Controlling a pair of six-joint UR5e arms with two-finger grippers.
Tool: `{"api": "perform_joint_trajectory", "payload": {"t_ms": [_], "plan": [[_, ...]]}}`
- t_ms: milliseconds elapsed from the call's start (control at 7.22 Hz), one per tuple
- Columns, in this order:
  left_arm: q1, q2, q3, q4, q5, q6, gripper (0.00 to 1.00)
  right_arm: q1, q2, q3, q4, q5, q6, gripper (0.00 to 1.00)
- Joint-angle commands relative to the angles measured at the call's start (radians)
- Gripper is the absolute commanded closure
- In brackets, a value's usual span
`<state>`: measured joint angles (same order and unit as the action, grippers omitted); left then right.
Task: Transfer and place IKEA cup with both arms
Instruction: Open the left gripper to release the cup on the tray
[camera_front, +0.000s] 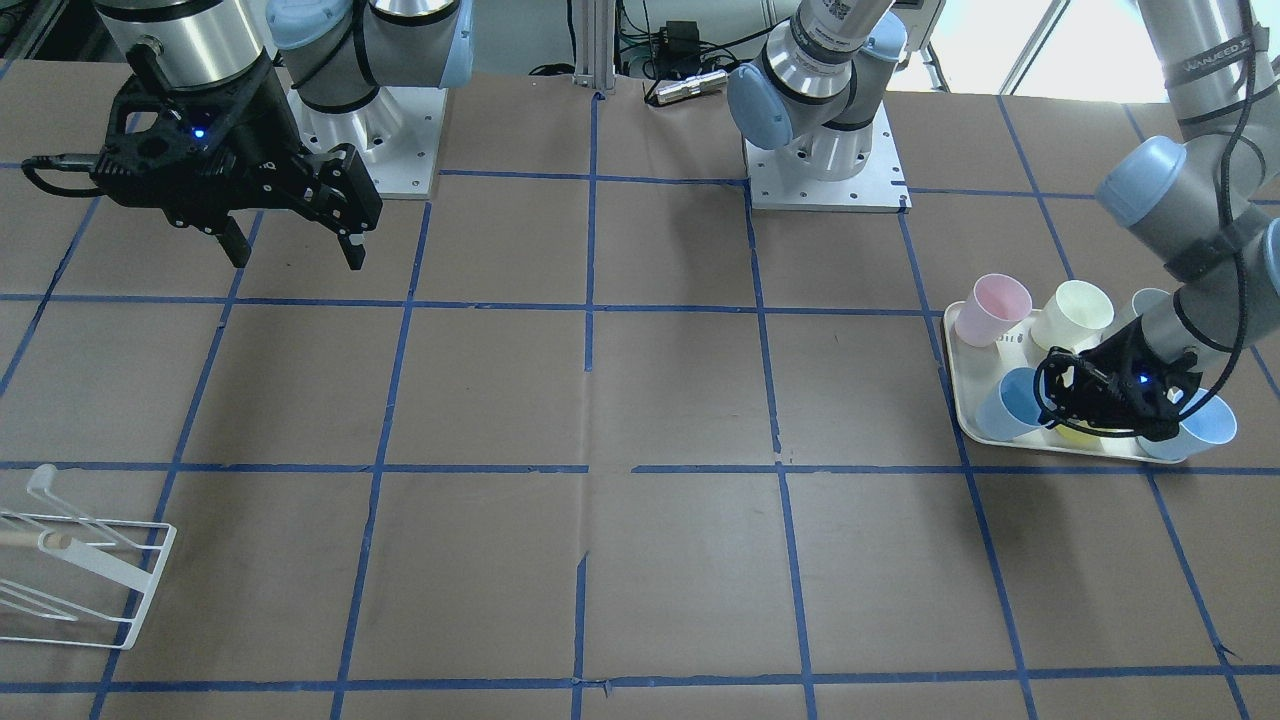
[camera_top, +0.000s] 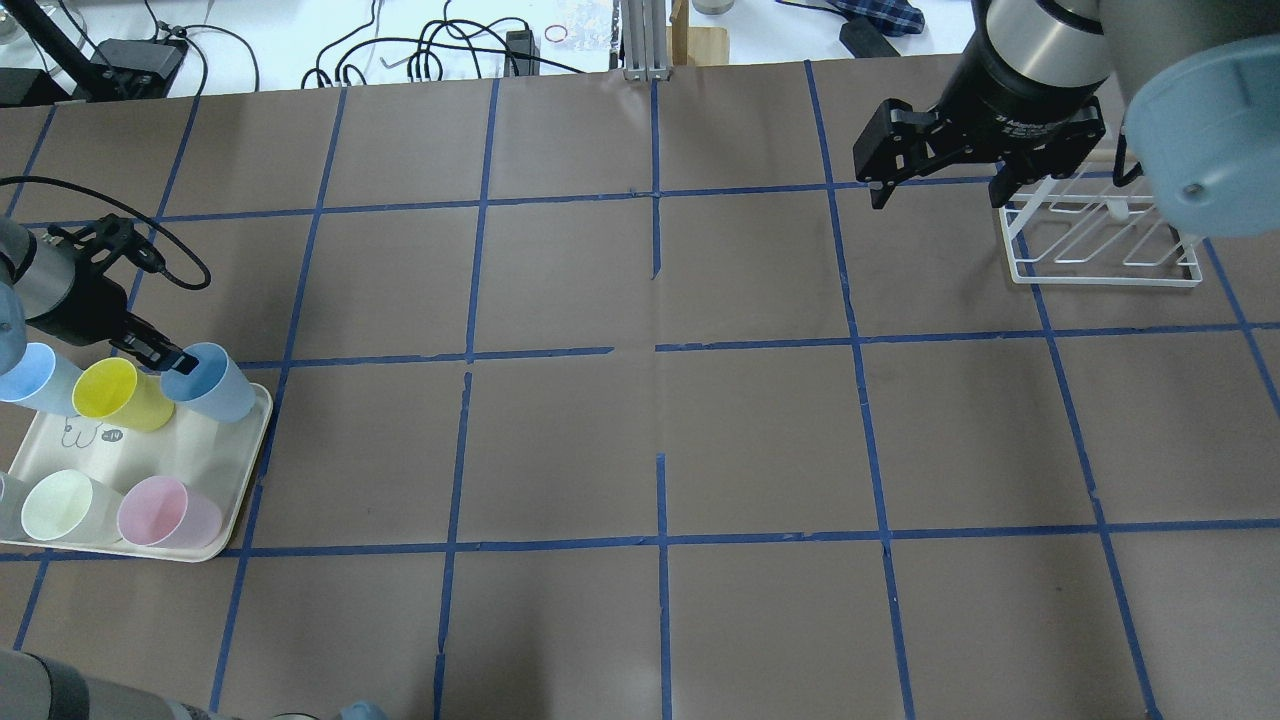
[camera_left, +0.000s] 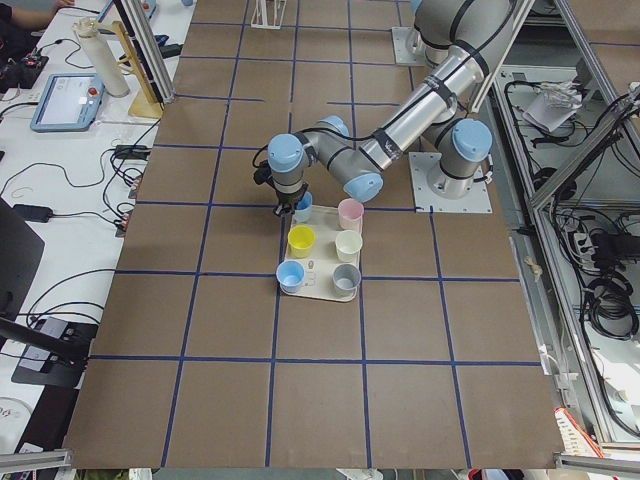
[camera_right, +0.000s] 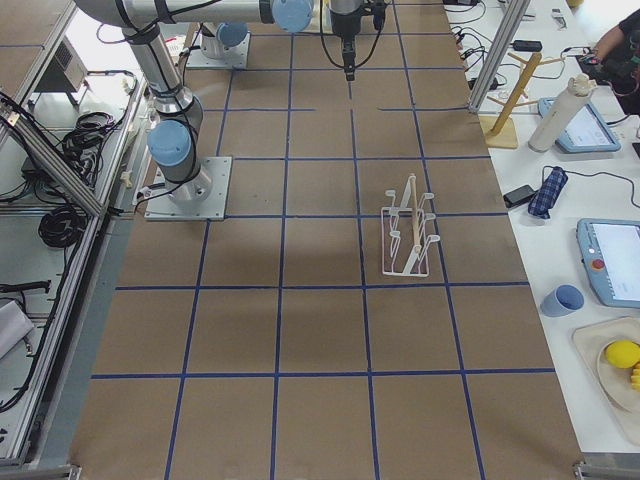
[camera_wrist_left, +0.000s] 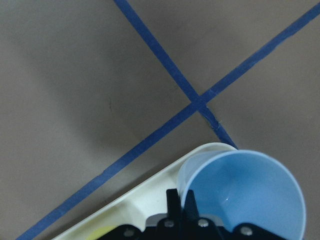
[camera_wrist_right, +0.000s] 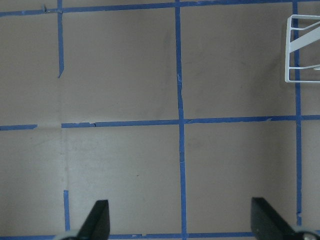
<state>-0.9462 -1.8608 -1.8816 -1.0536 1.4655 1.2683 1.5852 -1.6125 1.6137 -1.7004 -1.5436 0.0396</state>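
Left wrist-mounted view: left claw (camera_wrist_left: 181, 200) pinches the IKEA cup (camera_wrist_left: 245, 200) by its near rim.

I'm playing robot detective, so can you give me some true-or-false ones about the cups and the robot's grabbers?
1. The tray holds six cups. True.
2. The right gripper is holding a cup. False: it is open and empty, up above the bare table.
3. The left gripper is at the rim of the IKEA cup, at a corner of the tray. True.
4. A cup hangs on the white wire rack. False: no cup is on the rack.
5. The pink cup lies on its side on the table. False: it stands upright on the tray.
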Motion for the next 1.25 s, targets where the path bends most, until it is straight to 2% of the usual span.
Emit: {"api": "perform_joint_trajectory", "payload": {"t_ms": [0, 277, 415, 554, 692, 831, 1108], "plan": [[0.001, 0.0, -0.04, 0.012, -0.002, 0.0, 1.0, 0.004, -0.007, -0.003, 0.027, 0.0, 0.0, 0.0], [0.001, 0.002, -0.042, 0.014, -0.002, 0.0, 1.0, 0.002, -0.007, -0.003, 0.036, -0.001, -0.001, 0.0], [0.001, 0.002, -0.036, 0.015, -0.002, 0.0, 0.69, 0.002, -0.007, -0.003, 0.035, -0.006, -0.001, 0.0], [0.001, 0.0, -0.034, 0.015, -0.002, -0.004, 0.17, 0.002, -0.009, -0.005, 0.048, -0.009, -0.001, 0.0], [0.001, 0.005, -0.028, 0.012, -0.002, -0.01, 0.01, 0.002, -0.018, -0.018, 0.142, -0.021, -0.009, 0.0], [-0.003, 0.026, -0.019, 0.006, -0.001, -0.029, 0.0, 0.002, -0.02, -0.023, 0.145, -0.024, -0.012, 0.0], [-0.064, 0.046, 0.105, -0.061, -0.001, -0.197, 0.0, 0.002, -0.018, -0.026, 0.134, -0.023, -0.048, 0.0]]}}
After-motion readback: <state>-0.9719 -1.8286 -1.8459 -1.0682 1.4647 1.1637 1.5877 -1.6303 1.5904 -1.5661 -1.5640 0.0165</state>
